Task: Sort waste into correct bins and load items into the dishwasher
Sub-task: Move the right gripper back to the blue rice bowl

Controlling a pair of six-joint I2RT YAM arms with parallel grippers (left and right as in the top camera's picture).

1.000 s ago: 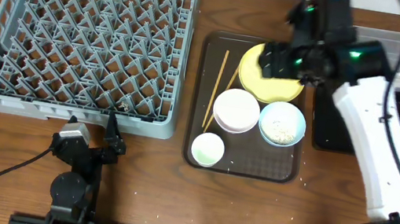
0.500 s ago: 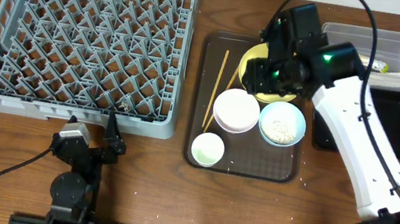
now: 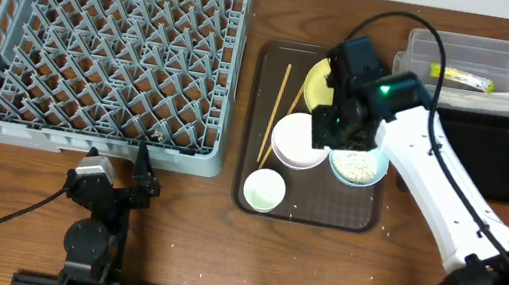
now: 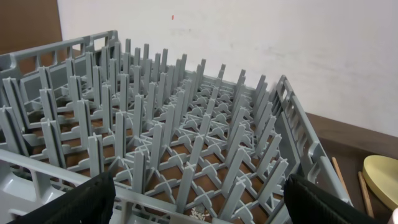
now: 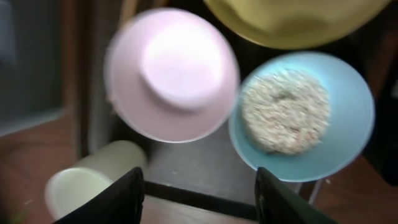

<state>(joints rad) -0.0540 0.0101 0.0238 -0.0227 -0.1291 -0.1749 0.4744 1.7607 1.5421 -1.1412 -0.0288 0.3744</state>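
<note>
**Right gripper over the two bowls, holding nothing**

So the right gripper (image 5: pixel 198 182) hangs over the brown tray (image 3: pixel 254 178) with its fingers spread and nothing between them. From the wrist cam, the white bowl (image 5: pixel 171 71) sits just ahead of the gap on one side. The light-blue bowl (image 5: pixel 348 124) with the rice (image 5: pixel 285 111) is right beside it on the other. The small white cup (image 5: pixel 87 177) is just outside one finger. The left gripper (image 4: pixel 199 186) is wide open too, at the near wall of the grey dish rack (image 4: pixel 174 137).

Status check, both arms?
Left gripper open, at dish rack. Right gripper open, empty, over white bowl and light-blue bowl holding rice. Nothing seen in the way.
</note>
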